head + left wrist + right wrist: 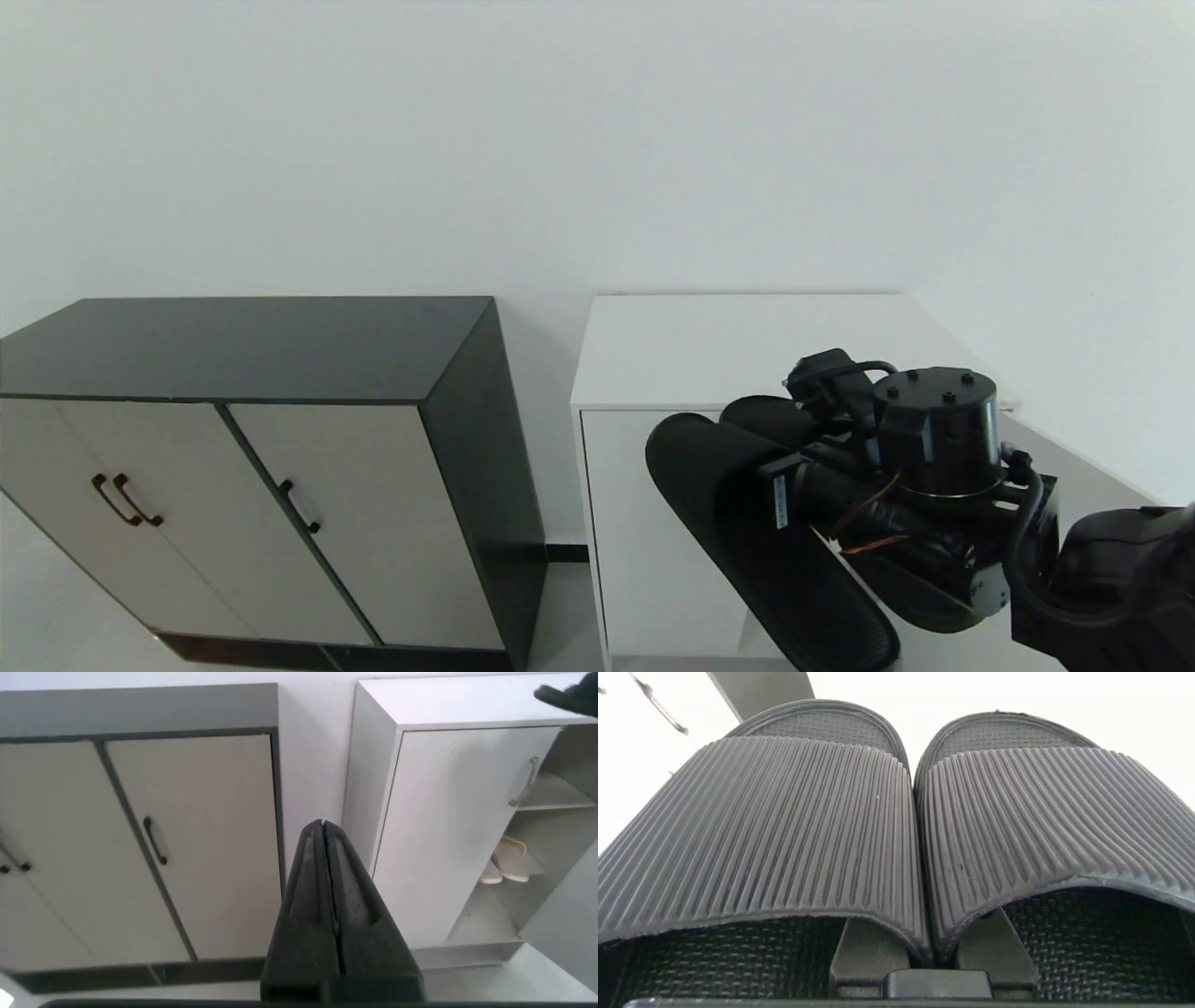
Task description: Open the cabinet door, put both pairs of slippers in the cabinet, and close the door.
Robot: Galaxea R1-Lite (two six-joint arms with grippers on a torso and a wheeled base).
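Note:
A pair of black ribbed slippers (pixel 747 523) (pixel 785 831) hangs side by side in the air in front of the white cabinet (pixel 747 345), my right gripper (pixel 794 485) (pixel 934 957) shut on both of them. The white cabinet (pixel 448 709) has its right door swung open. A pair of white slippers (pixel 509 859) lies on a lower shelf inside. The cabinet's left door (pixel 467 831) with its handle (pixel 525 782) is closed. My left gripper (pixel 322 831) is shut on nothing, held in front of the gap between the two cabinets.
A black cabinet (pixel 243 355) (pixel 140 719) with closed beige doors and dark handles stands left of the white one, a narrow gap between them. A plain white wall runs behind both. The opened white door (pixel 1074 467) juts out on the right.

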